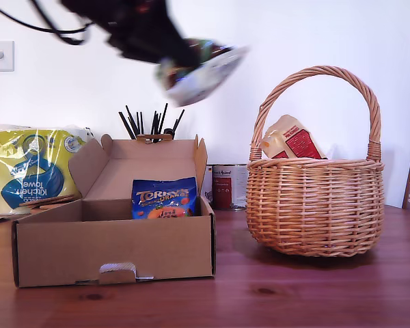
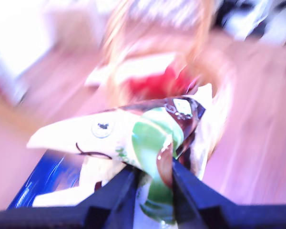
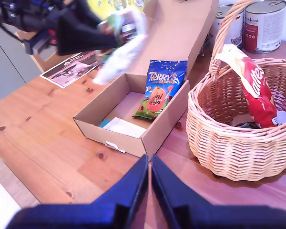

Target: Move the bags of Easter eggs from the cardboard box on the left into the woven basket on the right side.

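Note:
High over the cardboard box (image 1: pixel 109 246), my first gripper (image 1: pixel 180 60) is shut on a white/green candy bag (image 1: pixel 206 74), blurred by motion. The first wrist view shows that bag (image 2: pixel 148 138) pinched between the fingers (image 2: pixel 155 176). In the second wrist view the same gripper (image 3: pixel 99 34) and bag (image 3: pixel 120 52) hang above the box (image 3: pixel 162 126). A dark blue bag (image 1: pixel 164 198) (image 3: pixel 159 88) leans in the box. The woven basket (image 1: pixel 314 205) (image 3: pixel 238 148) holds a tan-and-red bag (image 1: pixel 290 140) (image 3: pixel 252 81). My second gripper (image 3: pixel 149 164) is shut and empty, above the table between box and basket.
A yellow-and-blue kitchen towel pack (image 1: pixel 31 171) stands at the exterior view's left. Tins (image 1: pixel 229 186) (image 3: pixel 262 26) sit behind the box and basket, and black utensils (image 1: pixel 150 123) stick up behind the box lid. A leaflet (image 3: pixel 71 69) lies beside the box.

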Robot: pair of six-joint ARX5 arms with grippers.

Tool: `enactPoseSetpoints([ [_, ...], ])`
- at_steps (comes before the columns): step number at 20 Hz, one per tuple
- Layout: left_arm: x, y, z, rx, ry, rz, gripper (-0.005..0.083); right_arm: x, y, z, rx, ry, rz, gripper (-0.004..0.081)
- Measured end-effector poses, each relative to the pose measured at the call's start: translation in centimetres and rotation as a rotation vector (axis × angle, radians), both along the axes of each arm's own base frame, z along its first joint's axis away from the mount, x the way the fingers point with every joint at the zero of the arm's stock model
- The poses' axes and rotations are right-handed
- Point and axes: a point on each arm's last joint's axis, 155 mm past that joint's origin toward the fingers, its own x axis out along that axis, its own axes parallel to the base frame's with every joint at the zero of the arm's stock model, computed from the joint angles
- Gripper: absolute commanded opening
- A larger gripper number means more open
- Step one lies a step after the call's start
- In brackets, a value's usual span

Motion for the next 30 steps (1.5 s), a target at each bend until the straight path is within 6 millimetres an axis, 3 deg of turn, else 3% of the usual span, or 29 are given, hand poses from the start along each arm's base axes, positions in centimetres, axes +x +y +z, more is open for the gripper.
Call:
enactPoseSetpoints([
  [5, -2.4, -6.9, 3.1, -0.161, -0.132, -0.126, 0.0140, 0.0, 0.0, 0.0, 0.000, 0.000, 0.000, -0.0012],
  [7, -2.4, -8.9, 2.9, -0.208, -0.145, -0.136, 0.0140, 0.0, 0.0, 0.0, 0.000, 0.000, 0.000, -0.0012],
  [12, 1.3, -12.4, -0.7, -0.184, -0.127, -0.087, 0.0140, 0.0, 0.0, 0.0, 0.000, 0.000, 0.000, -0.0012],
  [19, 5.5, -14.3, 1.2, -0.207, -0.184, -0.005, 0.0140, 0.0, 0.0, 0.0, 0.000, 0.000, 0.000, -0.0012],
  [22, 6.0, -14.6, -2.2, -0.152, -0.136, 0.002, 0.0140, 0.0, 0.0, 0.0, 0.000, 0.000, 0.000, -0.0012],
  [26, 6.9, -14.6, -10.9, -0.011, -0.018, 0.035, 0.0140, 0.0, 0.0, 0.0, 0.000, 0.001, 0.000, -0.0012],
  [27, 6.8, -14.4, -11.9, 0.012, 0.007, 0.041, 0.0140, 0.0, 0.0, 0.0, 0.000, 0.001, 0.000, -0.0012],
  [30, 6.8, -13.9, -12.3, 0.056, 0.033, 0.060, 0.0140, 0.0, 0.0, 0.0, 0.000, 0.002, 0.000, -0.0012],
])
